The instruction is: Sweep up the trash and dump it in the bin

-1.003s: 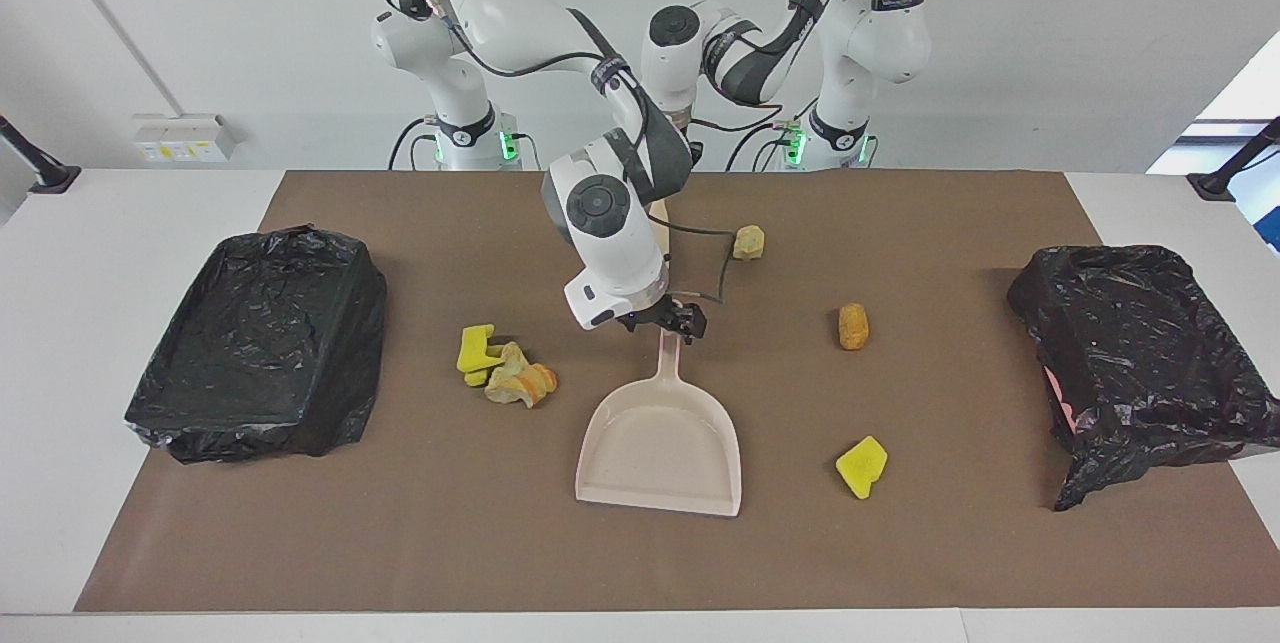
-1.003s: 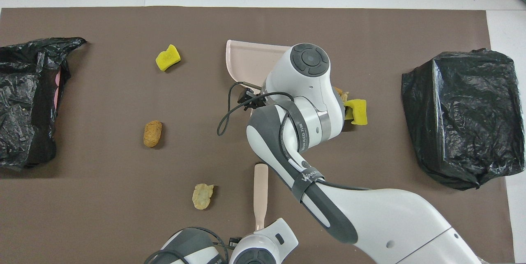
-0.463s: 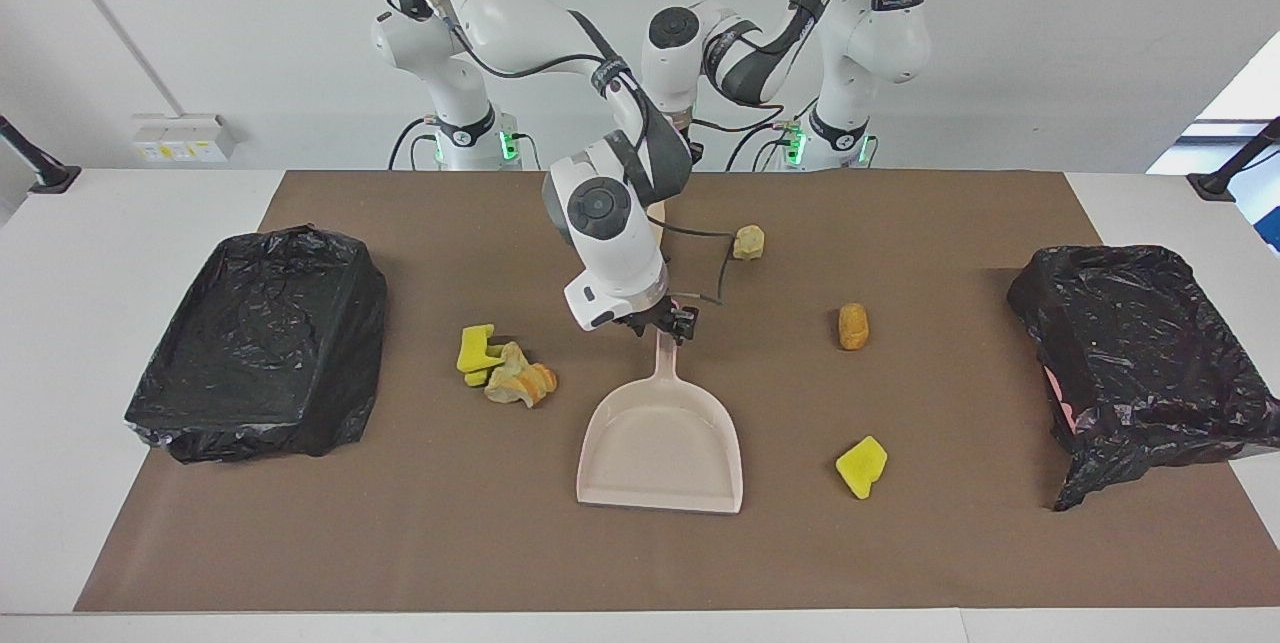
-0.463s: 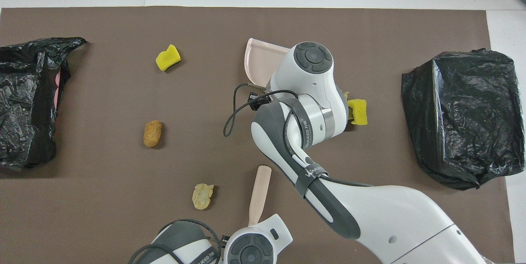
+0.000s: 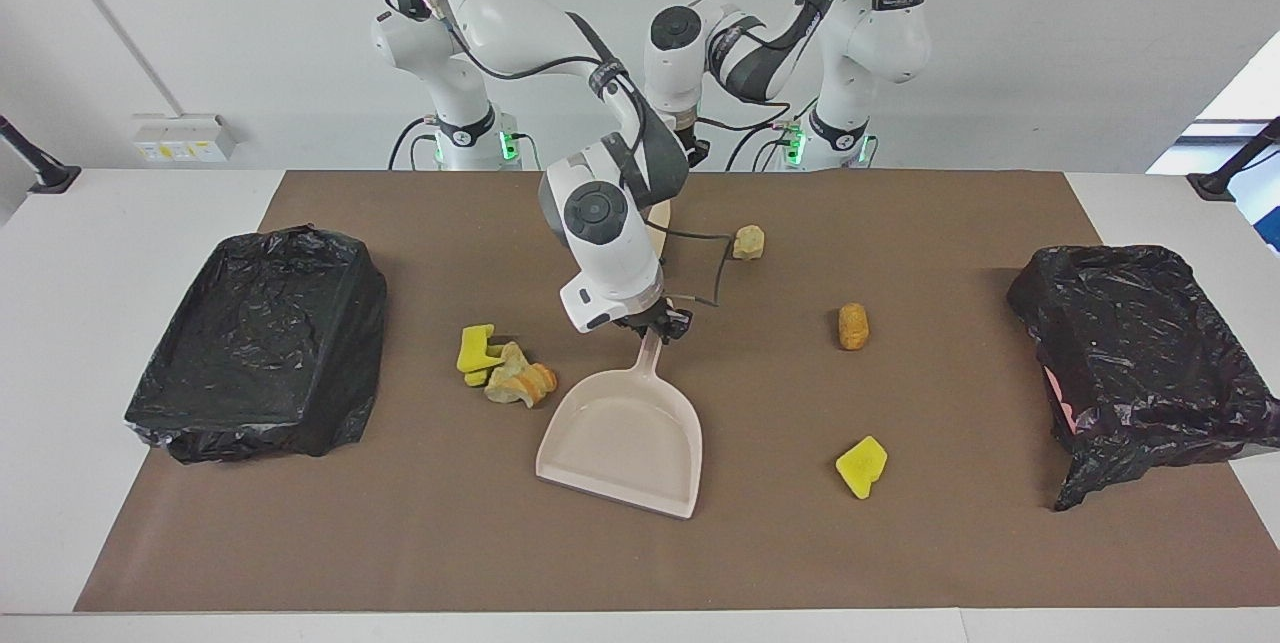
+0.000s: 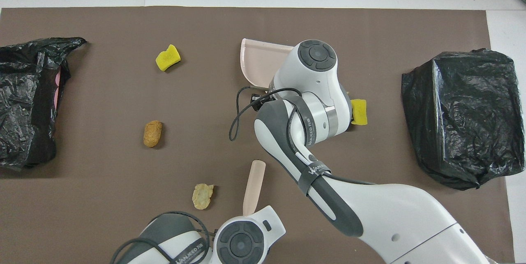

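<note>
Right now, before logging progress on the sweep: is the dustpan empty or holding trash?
Empty. The dustpan shows a bare pink inside, and the nearest scraps lie on the brown mat beside it.

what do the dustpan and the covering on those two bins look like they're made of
Dustpan: looks like hard moulded plastic, pale beige-pink, smooth with a slight sheen; its raised rim holds its shape.
Bin covering: looks like thin black plastic film, probably bin bags; it is glossy, wrinkled and draped loosely over both bins.
</note>
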Controlling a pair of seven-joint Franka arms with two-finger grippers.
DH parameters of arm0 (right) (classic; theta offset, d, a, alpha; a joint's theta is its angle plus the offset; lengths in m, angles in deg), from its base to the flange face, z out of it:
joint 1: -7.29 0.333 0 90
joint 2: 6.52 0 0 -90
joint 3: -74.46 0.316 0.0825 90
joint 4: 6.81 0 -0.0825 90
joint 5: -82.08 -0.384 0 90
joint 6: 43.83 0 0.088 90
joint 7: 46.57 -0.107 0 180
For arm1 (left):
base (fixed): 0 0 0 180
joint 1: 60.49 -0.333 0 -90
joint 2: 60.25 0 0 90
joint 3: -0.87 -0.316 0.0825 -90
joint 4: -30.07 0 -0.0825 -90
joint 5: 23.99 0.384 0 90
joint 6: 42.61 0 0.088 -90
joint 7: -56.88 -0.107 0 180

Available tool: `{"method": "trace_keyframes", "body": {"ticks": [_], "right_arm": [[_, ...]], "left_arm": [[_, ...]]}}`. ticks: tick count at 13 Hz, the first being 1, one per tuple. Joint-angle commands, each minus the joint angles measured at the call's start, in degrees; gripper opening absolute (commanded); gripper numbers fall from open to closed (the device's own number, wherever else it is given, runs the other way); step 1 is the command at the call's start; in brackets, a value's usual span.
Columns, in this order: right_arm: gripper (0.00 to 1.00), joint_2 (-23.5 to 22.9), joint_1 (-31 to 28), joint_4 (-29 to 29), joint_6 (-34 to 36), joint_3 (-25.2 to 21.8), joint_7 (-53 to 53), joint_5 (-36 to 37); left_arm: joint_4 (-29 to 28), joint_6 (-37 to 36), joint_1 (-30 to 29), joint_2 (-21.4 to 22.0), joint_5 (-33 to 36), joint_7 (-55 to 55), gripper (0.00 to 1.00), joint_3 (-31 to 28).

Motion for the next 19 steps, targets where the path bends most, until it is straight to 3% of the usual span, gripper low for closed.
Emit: {"method": "trace_keyframes", "body": {"ticks": [1,3,5,7,11,15,17,19], "right_arm": [[0.0,4.97,-1.99,-0.89,6.41,0.23,19.18,1.09],[0.0,8.05,-4.1,-1.06,12.99,0.14,27.93,2.4],[0.0,10.52,-2.8,-2.99,17.23,0.32,36.82,9.32],[0.0,13.24,0.1,-6.94,17.33,0.58,43.22,15.57],[0.0,17.38,-1.12,-16.43,12.24,0.58,64.6,15.68],[0.0,18.44,-0.85,-21.62,6.45,0.5,64.45,16.82],[0.0,18.53,-0.33,-24.35,2.58,0.5,62.62,16.83],[0.0,19.14,2.55,-25.05,3.61,0.06,55.69,19.52]], "left_arm": [[3.57,-2.1,-7.84,-0.46,3.2,-7.13,0.0,0.64],[7.16,-0.69,-12.24,-3.7,6.44,-13.72,0.0,0.64],[13.04,-0.6,-17.78,-8.18,6.9,-21.54,0.0,0.64],[18.24,0.62,-22.35,-13.54,10.05,-29.19,0.0,0.64],[23.51,5.1,-29.47,-19.34,13.23,-39.05,0.0,0.64],[37.48,5.2,-32.83,-29.45,16.12,-43.97,0.0,0.73],[39.35,5.46,-33.18,-31.91,17.62,-47.23,0.0,0.73],[44.86,5.12,-33.7,-36.39,17.98,-47.41,0.0,0.81]]}}
